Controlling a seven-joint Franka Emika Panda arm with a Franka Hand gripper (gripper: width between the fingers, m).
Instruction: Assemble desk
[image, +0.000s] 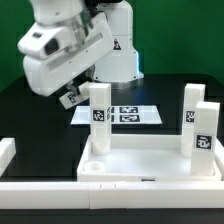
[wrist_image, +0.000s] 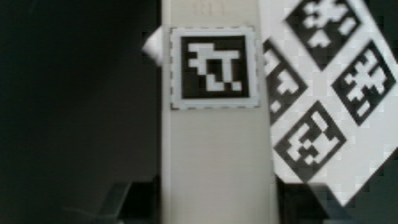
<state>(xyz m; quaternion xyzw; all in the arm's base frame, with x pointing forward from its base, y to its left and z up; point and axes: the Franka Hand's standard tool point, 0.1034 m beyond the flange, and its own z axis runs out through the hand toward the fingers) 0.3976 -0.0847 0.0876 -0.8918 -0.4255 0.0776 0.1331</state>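
Observation:
The white desk tabletop (image: 145, 158) lies flat near the front, with an open round socket (image: 92, 170) at its near left corner. A white leg (image: 98, 118) with a black-and-white tag stands upright at its far left corner. My gripper (image: 72, 98) reaches in from the exterior view's left, tilted, holding another leg behind that one. In the wrist view the held leg (wrist_image: 217, 130) runs straight out between my two dark fingers (wrist_image: 134, 205), and my gripper (wrist_image: 214, 206) is shut on it. Two more tagged legs (image: 190, 112) (image: 203, 140) stand upright on the tabletop's right side.
The marker board (image: 128, 115) (wrist_image: 334, 90) lies flat on the black table just behind the tabletop. Low white border walls (image: 8, 152) run along the left and front (image: 110, 198). The robot's white base (image: 118, 55) stands at the back.

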